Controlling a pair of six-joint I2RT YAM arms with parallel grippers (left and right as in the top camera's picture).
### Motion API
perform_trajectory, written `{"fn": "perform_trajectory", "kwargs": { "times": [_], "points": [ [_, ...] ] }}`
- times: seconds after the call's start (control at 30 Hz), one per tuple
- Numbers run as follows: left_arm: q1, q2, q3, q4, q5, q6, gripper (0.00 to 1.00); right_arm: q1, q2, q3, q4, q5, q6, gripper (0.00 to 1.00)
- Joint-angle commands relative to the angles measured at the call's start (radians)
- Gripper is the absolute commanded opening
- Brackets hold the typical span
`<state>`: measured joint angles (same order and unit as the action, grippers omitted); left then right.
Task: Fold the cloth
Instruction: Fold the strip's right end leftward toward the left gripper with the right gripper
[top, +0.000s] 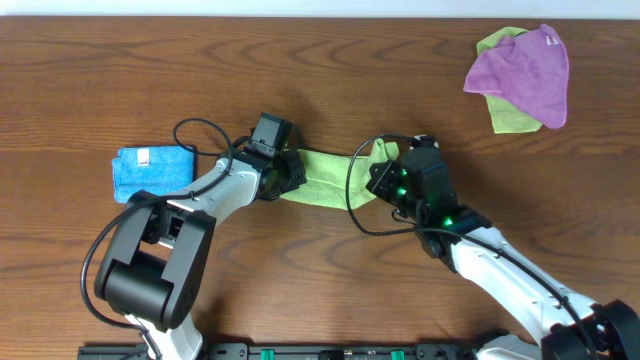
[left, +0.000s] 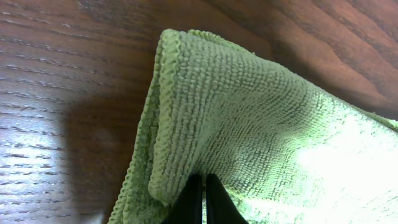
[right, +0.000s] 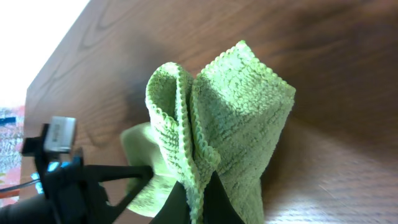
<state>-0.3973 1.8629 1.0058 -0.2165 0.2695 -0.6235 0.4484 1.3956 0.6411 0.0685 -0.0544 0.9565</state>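
A light green cloth (top: 325, 178) lies on the middle of the wooden table with its right end lifted by my right gripper. My left gripper (top: 287, 172) is shut on its left end; in the left wrist view the cloth (left: 249, 124) bunches up just above the closed fingertips (left: 204, 186). My right gripper (top: 385, 180) is shut on the right end; in the right wrist view a folded, hemmed corner of the cloth (right: 230, 112) stands up from the closed fingers (right: 196, 199). The left gripper shows at the lower left of that view.
A folded blue cloth (top: 150, 170) lies at the left of the table. A purple cloth (top: 525, 70) lies on top of another green cloth (top: 505, 115) at the far right corner. Black cables loop around both wrists.
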Motion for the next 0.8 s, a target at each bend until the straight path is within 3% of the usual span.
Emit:
{"fn": "perform_trajectory", "kwargs": {
  "times": [0.0, 0.43, 0.77],
  "points": [
    [-0.011, 0.050, -0.013, -0.017, 0.038, 0.014, 0.06, 0.027, -0.002, 0.029, 0.010, 0.028, -0.011, 0.01],
    [-0.007, 0.046, 0.017, -0.053, 0.079, 0.036, 0.06, 0.126, 0.161, 0.170, 0.048, 0.043, -0.012, 0.01],
    [0.060, -0.035, 0.040, -0.093, 0.078, 0.087, 0.06, 0.138, 0.175, 0.188, 0.048, 0.043, -0.023, 0.01]
  ]
}}
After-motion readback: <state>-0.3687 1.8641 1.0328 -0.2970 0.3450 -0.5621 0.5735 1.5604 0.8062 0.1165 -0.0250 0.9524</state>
